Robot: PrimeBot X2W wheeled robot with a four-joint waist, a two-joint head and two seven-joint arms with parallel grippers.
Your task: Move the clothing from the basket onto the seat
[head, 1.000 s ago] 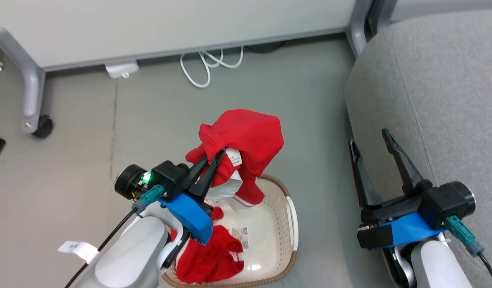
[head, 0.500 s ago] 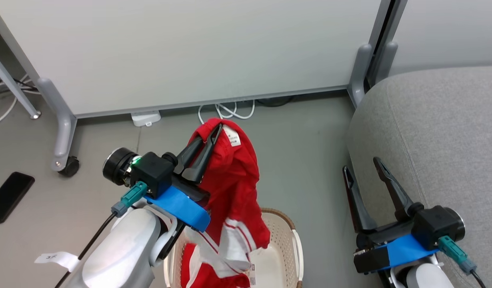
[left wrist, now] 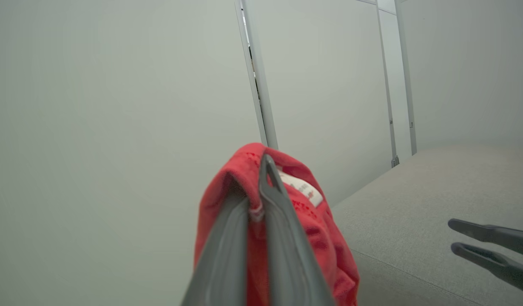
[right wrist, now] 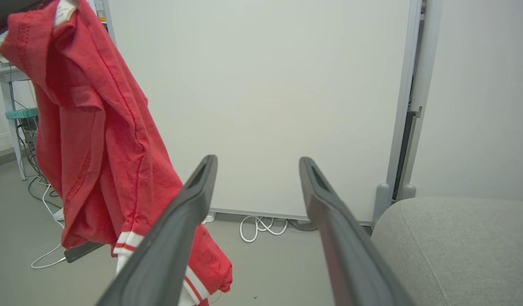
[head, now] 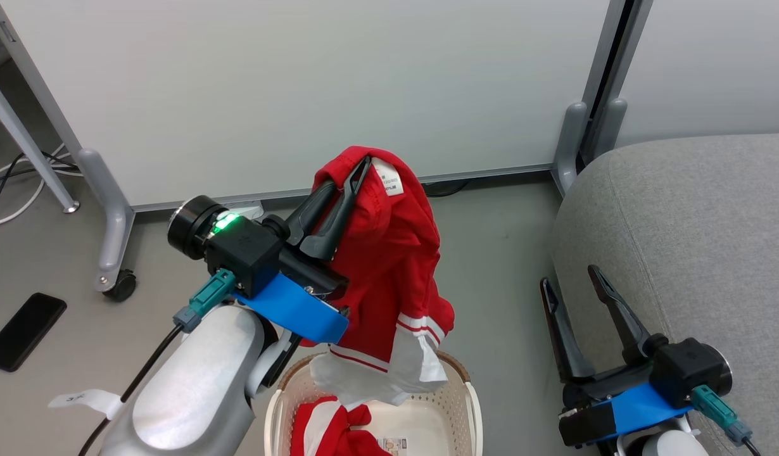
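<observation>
Presently, the left gripper [head: 350, 176] has its fingers pressed together on the top fold of a red garment [head: 389, 266], right beside its white label [head: 389, 178]. The cloth hangs down from the fingertips. Its white, stripe-trimmed hem ends just over the basket [head: 468, 405] below the gripper; whether it touches the rim cannot be told. A second red-and-white garment [head: 329, 427] lies inside the basket, under the hanging one. The right gripper [head: 569, 277] has its fingers spread wide with nothing between them. They point up alongside the near edge of the grey sofa [head: 700, 240], which lies to the right of both grippers, apart from the held garment. Beyond the fingertips stands a white panel [head: 301, 95]. A dark phone [head: 23, 329] lies on the floor well to the left of the left gripper.
</observation>
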